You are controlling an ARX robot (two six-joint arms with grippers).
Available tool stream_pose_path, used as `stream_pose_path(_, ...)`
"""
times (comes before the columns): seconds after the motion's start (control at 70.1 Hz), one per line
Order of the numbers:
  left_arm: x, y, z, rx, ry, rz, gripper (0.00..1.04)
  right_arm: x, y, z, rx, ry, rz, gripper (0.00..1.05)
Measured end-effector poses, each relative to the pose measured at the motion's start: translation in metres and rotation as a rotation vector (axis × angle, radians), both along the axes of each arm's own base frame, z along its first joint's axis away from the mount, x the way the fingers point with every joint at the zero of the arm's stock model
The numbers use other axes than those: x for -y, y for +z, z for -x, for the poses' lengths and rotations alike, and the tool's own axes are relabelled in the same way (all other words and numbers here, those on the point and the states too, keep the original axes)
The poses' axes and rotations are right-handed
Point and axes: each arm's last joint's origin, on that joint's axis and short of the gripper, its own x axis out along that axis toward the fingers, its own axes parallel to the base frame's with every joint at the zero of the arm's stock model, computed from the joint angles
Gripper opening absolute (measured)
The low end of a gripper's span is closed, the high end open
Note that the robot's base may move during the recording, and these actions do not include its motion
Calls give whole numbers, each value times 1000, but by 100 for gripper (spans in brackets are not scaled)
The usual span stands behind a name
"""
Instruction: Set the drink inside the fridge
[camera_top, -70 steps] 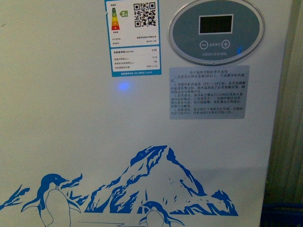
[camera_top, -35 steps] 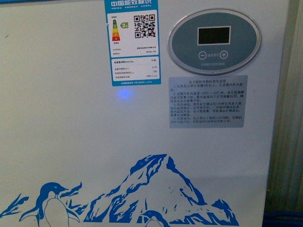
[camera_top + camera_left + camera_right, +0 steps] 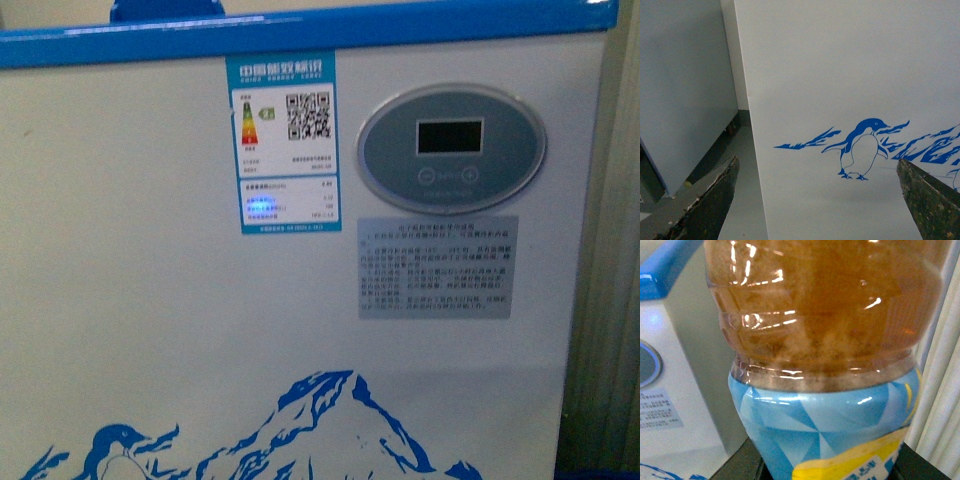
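Observation:
The fridge (image 3: 180,330) fills the front view: a white front, a blue top rim (image 3: 300,30), an oval grey display (image 3: 451,148) and a blue mountain decal. Neither arm shows there. In the right wrist view the drink (image 3: 825,340), a clear bottle of amber liquid with a blue and yellow label, fills the picture, and my right gripper (image 3: 825,472) is shut on it at the label. The fridge's front (image 3: 685,405) lies just beside the bottle. In the left wrist view my left gripper (image 3: 820,210) is open and empty, facing the fridge's penguin decal (image 3: 860,150).
A plain grey cabinet (image 3: 680,85) stands beside the fridge's corner, with a narrow strip of grey floor (image 3: 740,195) between them. An energy label (image 3: 284,145) and an instruction sticker (image 3: 438,267) are on the fridge front. A pale ribbed wall (image 3: 610,260) borders its right side.
The front view has risen: the fridge's display, labels and decal have slid down the picture, and its blue top rim has come into sight.

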Motion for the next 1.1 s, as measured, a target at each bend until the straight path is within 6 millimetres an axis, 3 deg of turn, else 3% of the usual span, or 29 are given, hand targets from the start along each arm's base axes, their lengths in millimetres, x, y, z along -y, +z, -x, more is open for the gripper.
stream_pose_path(1.099,0,0,0,0,0,0,97,0,1,1,5,0,-3,36)
